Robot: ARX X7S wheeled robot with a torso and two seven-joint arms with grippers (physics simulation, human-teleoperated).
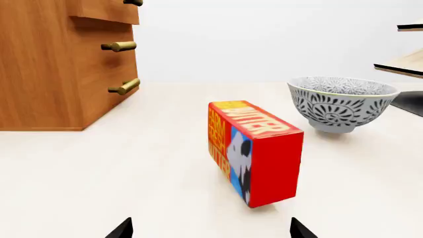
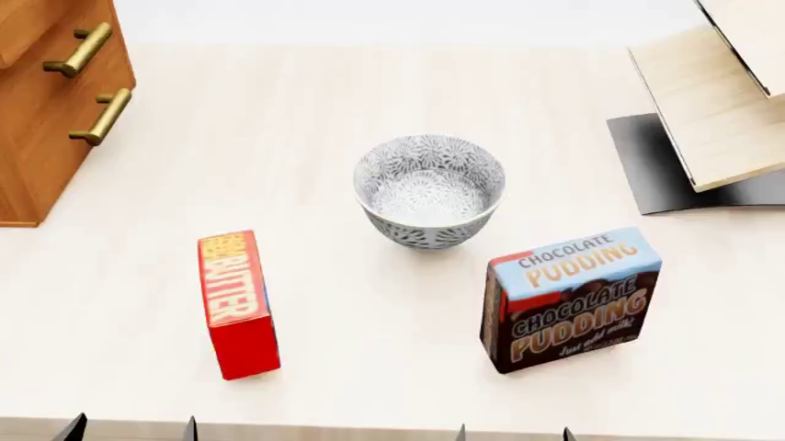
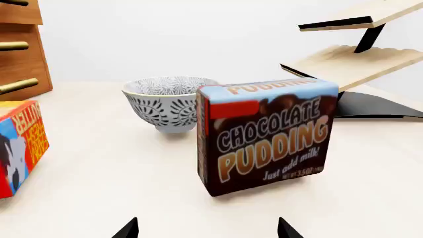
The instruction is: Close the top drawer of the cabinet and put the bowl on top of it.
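1. Upper left of your head view is the cabinet (image 2: 50, 119), orange-brown wood with brass bar handles. In the left wrist view the top drawer (image 1: 109, 11) juts forward past the fronts below it, so it's not shut yet.
2. Next over, lower left of the head view, is a red butter box (image 2: 237, 303) standing on edge on the pale table (image 2: 319, 119). Yellow lettering down the top reads "BUTTER". There's more yellow text on its side in the left wrist view, but you can't read it cleanly.
3. Dead centre of your head view is the bowl (image 2: 429, 191), white with grey floral pattern, upright on the table, between the two boxes and a bit further back. It's well apart from the cabinet.
4. Lower right of centre is the pudding box (image 2: 571, 299): "CHOCOLATE PUDDING", with "Just add milk!" in small script underneath.
5. Upper right corner has the pale wood slanted rack (image 2: 718, 101) on a black base.
6. Grippers: your left gripper (image 1: 211, 229) and right gripper (image 3: 206, 229) only show dark fingertips at the bottom edge of their wrist views. Both are spread wide with nothing between them.
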